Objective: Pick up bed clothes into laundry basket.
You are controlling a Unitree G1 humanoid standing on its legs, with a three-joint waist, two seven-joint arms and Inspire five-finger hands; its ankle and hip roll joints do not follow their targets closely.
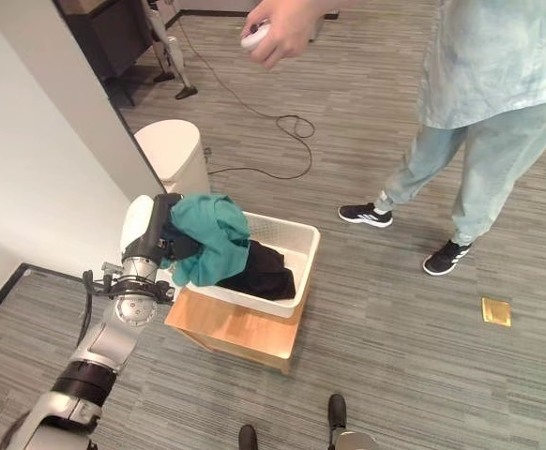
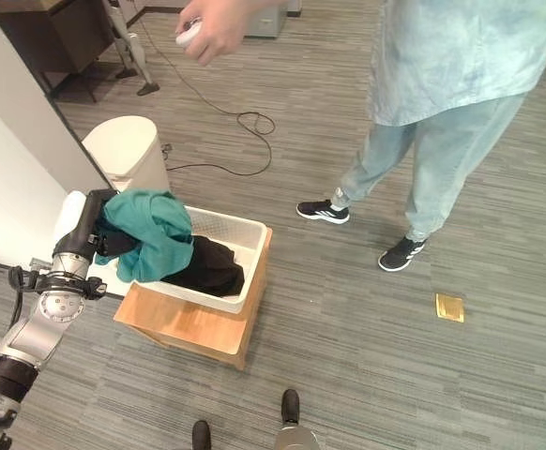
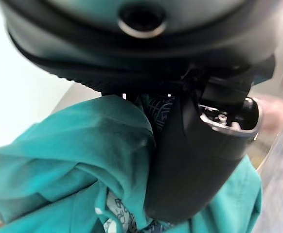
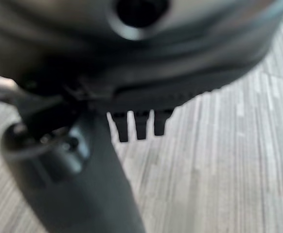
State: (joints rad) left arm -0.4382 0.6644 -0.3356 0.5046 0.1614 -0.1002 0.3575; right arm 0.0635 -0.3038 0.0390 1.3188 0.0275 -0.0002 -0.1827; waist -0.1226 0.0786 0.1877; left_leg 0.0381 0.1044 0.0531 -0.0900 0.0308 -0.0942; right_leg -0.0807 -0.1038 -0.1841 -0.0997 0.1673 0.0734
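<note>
Teal cloth (image 1: 212, 239), a bunched piece of bed clothes, is hanging from the robot's left hand (image 1: 165, 234) over the near-left corner of the white laundry basket (image 1: 287, 246). The dark hand is coming in from the basket's left side, and in the left wrist view its thumb (image 3: 195, 165) is pressing into the folds of the cloth, so the hand is grasping the teal cloth; the fingers themselves are buried in the fabric. Most of the cloth is draping above and over the basket's left rim, with its lower folds reaching down inside.

Black clothing (image 1: 265, 272) is already lying in the basket, toward its near-right part, touching the teal cloth. The basket is sitting on a low wooden stand (image 1: 240, 330), covering most of its top, with the stand's front edge and right corner showing below it.

The right hand (image 4: 83, 165) is hovering over the grey striped floor (image 4: 229, 170), its fingers (image 4: 140, 124) hanging relaxed and holding nothing.

Beyond the basket's far-left corner a cream-coloured bin (image 1: 172, 150) is standing on the floor next to a white wall. A person in pale blue clothes (image 1: 498, 66) and dark shoes is standing well apart from the basket on its far-right side, holding a small white object (image 1: 254, 37) in one hand. A small brass plate (image 1: 496, 311) is lying flush in the floor to the right.
</note>
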